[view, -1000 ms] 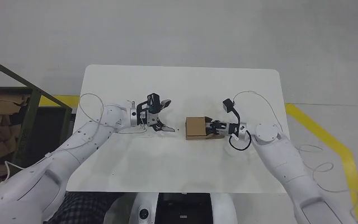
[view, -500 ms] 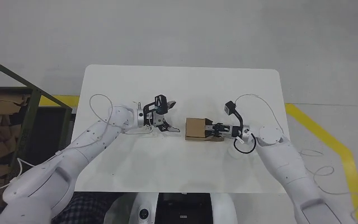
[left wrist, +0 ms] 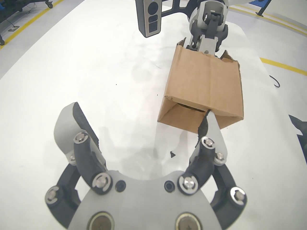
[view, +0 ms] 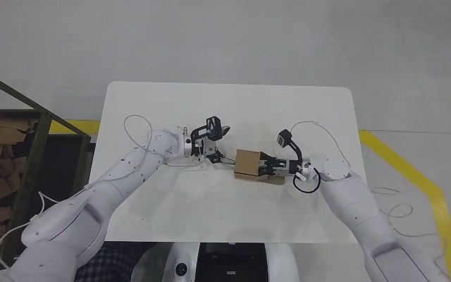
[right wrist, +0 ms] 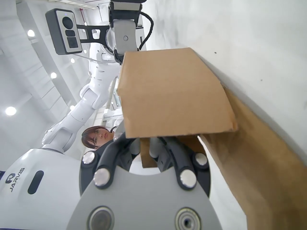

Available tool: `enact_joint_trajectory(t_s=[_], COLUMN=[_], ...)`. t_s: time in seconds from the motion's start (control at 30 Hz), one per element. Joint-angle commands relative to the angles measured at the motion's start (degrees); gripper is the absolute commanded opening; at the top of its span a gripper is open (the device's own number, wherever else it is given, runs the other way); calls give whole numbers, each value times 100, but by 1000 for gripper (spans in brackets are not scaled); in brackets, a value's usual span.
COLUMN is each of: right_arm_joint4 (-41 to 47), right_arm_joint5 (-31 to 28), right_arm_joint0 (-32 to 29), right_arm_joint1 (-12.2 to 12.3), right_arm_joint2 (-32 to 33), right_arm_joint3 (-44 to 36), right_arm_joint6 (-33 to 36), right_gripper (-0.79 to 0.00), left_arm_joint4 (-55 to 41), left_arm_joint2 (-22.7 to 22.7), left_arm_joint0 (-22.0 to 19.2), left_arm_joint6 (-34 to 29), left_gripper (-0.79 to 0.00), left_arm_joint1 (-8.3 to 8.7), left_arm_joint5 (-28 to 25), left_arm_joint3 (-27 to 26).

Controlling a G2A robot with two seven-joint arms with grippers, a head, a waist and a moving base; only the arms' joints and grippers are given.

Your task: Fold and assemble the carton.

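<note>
Carton on counter, between pincers. Right pincer clamped on its far flap; left pincer spread wide, one fingertip at open mouth. Best: brace right, tuck flap squarely inward.

White table with rounded corners. Bears a brown carton just right of centre, one flap flat on the surface. Small dark specks beside it.

The carton is matt brown cardboard, creased; the surface smooth white; the left tool bare metal with black pads.
</note>
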Motion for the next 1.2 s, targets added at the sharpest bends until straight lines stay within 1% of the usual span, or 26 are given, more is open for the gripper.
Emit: enact_joint_trajectory(t_s=[0.0, 0.27, 0.7, 1.17], right_arm_joint4=[55, 229, 311, 348], right_arm_joint5=[-5, -46, -150, -347], right_arm_joint0=[43, 236, 431, 393], right_arm_joint1=[-37, -217, -448, -401], right_arm_joint2=[-48, -265, -488, -276], right_arm_joint3=[94, 515, 997, 1233], right_arm_joint6=[15, 95, 136, 224], right_gripper=[-785, -785, -785, -785], left_arm_joint4=[16, 145, 339, 480], left_arm_joint2=[6, -4, -104, -234], left_arm_joint0=[-19, -73, -81, -62], left_arm_joint6=[6, 97, 224, 260], left_gripper=[0, 0, 0, 0], left_arm_joint1=[-40, -166, -279, -357], left_arm_joint5=[-28, -174, -309, -422], left_arm_joint3=[54, 194, 307, 506])
